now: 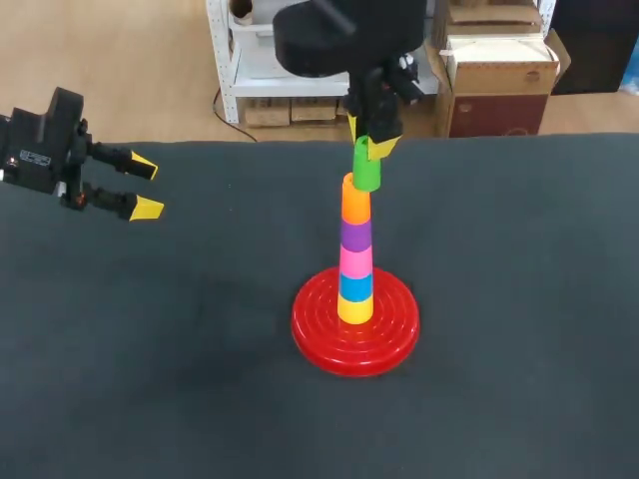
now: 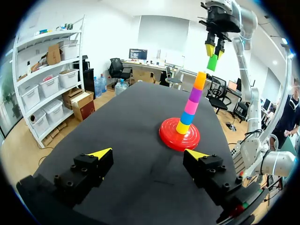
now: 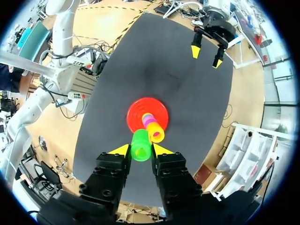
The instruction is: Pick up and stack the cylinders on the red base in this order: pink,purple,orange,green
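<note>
Above the stack at centre frame, the right tool (image 1: 369,140) pinches the green cylinder (image 1: 366,168), last in the order.
It hangs upright just over the orange cylinder (image 1: 355,200), a touch to its right, not yet seated; below sit the purple cylinder (image 1: 354,235) and the pink cylinder (image 1: 355,261) over the red base (image 1: 319,334). In the right wrist view both yellow tips press its sides. It looks light, stiff and smooth, likely slippery, so a mid-wall hold suits; a nudge could topple that slim tower. At far left the left tool (image 1: 146,187) hovers over the tabletop (image 1: 150,349), fingers spread, holding nothing.
</note>
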Controlling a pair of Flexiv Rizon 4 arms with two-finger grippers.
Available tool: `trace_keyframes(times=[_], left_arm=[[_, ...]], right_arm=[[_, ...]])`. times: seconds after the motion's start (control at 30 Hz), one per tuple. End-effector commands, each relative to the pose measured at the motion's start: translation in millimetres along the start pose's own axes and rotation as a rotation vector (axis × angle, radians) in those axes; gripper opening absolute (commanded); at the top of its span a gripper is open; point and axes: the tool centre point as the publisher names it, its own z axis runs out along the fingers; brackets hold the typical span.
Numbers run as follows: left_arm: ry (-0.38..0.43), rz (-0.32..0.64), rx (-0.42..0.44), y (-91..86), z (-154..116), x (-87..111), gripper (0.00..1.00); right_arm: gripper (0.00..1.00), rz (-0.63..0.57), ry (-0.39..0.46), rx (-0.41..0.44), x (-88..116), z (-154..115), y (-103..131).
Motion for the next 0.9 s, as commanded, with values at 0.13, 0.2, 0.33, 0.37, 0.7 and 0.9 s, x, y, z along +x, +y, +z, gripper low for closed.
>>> trace_keyframes(times=[0.13, 0.2, 0.33, 0.37, 0.7, 0.9], left_arm=[[-0.003, 0.004, 0.003, 1.2, 0, 1.6, 1.00], [-0.003, 0.004, 0.003, 1.2, 0, 1.6, 1.00], [-0.003, 0.004, 0.003, 1.2, 0, 1.6, 1.00], [-0.003, 0.004, 0.003, 1.2, 0, 1.6, 1.00], [-0.003, 0.004, 0.003, 1.2, 0, 1.6, 1.00], [-0.003, 0.004, 0.003, 1.2, 0, 1.6, 1.00]], right_arm=[[0.00, 0.002, 0.006, -0.023, -1, 3, -4], [0.00, 0.004, 0.006, -0.023, -2, 5, -4], [0.00, 0.005, 0.009, -0.026, -2, 7, -6], [0.00, 0.004, 0.010, -0.027, -2, 7, -8], [0.00, 0.002, 0.025, -0.034, -2, 12, -14], [0.00, 0.007, 0.029, -0.018, -2, 11, -20]])
